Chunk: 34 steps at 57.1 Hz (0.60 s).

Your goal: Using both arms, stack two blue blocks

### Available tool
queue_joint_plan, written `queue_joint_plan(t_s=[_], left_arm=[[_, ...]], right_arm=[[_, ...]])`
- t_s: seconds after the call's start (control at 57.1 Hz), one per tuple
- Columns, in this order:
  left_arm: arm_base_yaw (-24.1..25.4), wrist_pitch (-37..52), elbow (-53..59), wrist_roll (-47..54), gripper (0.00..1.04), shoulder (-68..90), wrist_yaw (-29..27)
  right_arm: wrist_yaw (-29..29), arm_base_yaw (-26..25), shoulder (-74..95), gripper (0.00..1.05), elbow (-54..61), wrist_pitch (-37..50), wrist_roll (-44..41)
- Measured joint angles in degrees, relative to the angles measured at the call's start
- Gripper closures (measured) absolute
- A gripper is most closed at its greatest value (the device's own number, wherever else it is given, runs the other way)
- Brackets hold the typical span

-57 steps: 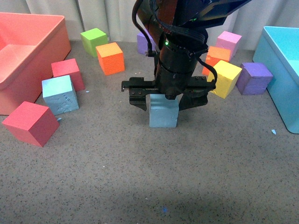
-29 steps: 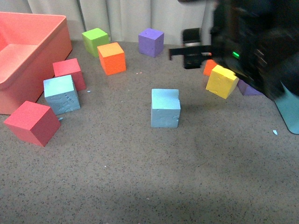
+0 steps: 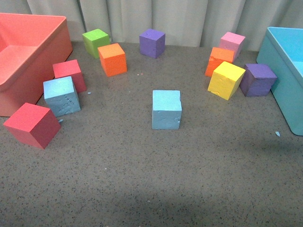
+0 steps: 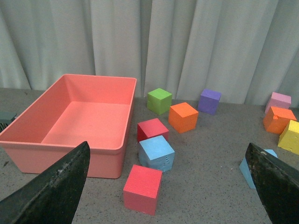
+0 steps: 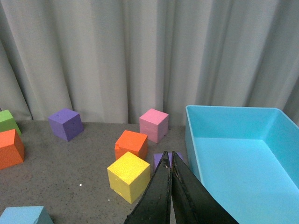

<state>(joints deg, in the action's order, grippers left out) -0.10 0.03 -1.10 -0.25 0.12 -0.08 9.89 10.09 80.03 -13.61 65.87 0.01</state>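
Front view: grey carpet (image 3: 142,184), pale curtain (image 3: 194,19) (left claw (image 4: 167,145) released, right claw (image 5: 168,157) clenched).

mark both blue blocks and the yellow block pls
center blue block (image 3: 166,118), front view, on its front face.
left blue block (image 3: 66,100), front view, on its dented side face.
yellow block (image 3: 230,71), front view, on its top face.

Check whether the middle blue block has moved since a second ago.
No. The middle blue block keeps its place in the front view, with the same gaps to the yellow block on its right and the other blue block on its left.
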Motion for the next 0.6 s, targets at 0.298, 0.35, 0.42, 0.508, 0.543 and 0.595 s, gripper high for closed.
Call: queue_joint_plan(t_s=[0.298, 0.35, 0.42, 0.508, 0.543, 0.595], left_arm=[[0.0, 0.0, 0.0, 0.0, 0.07, 0.0, 0.0], [0.0, 0.0, 0.0, 0.0, 0.07, 0.0, 0.0], [0.0, 0.0, 0.0, 0.0, 0.07, 0.0, 0.0], [0.0, 0.0, 0.0, 0.0, 0.07, 0.0, 0.0], [0.0, 0.0, 0.0, 0.0, 0.07, 0.0, 0.0], [0.0, 0.0, 0.0, 0.0, 0.07, 0.0, 0.0]], right_arm=[[-3.7, -3.7, -13.0, 1.04, 7.1, -6.3, 0.0], [-4.1, -4.2, -15.3, 1.04, 8.0, -7.8, 0.0], [-4.7, -4.9, -18.6, 1.04, 9.1, -10.1, 0.0], [-9.0, -8.0, -24.0, 1.04, 10.5, -14.0, 0.0], [-9.4, -9.1, -26.4, 1.04, 11.0, -15.8, 0.0], [-9.4, -9.8, -29.2, 1.04, 11.6, -18.0, 0.0]])
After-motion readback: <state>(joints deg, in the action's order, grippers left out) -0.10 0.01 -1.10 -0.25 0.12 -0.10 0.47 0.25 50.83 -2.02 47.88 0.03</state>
